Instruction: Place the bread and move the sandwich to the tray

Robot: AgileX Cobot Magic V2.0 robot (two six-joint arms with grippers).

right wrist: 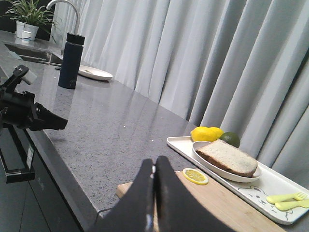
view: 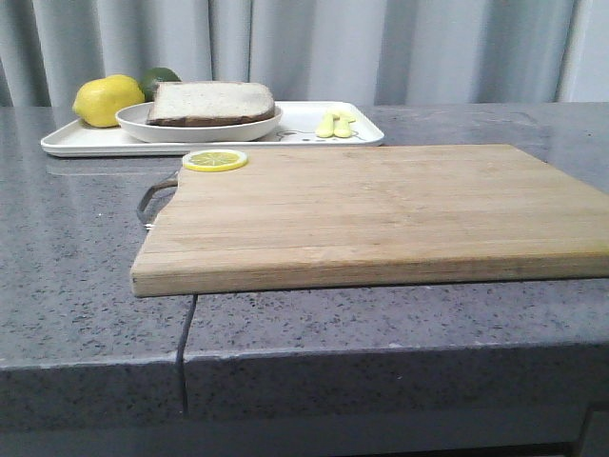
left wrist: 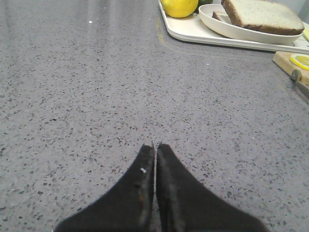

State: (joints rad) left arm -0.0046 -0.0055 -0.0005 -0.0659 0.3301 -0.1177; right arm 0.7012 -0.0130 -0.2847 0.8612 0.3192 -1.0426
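White tray holds dish with bread, lemon.

one sandwich, one tray — one lemon, one lemon slice

Counter looks like speckled grey stone with a slight sheen, cutting board is matt pale wood, tray smooth glossy white.

The dish wall hides the sandwich's lower layers, and the whole lemon partly covers a green fruit.
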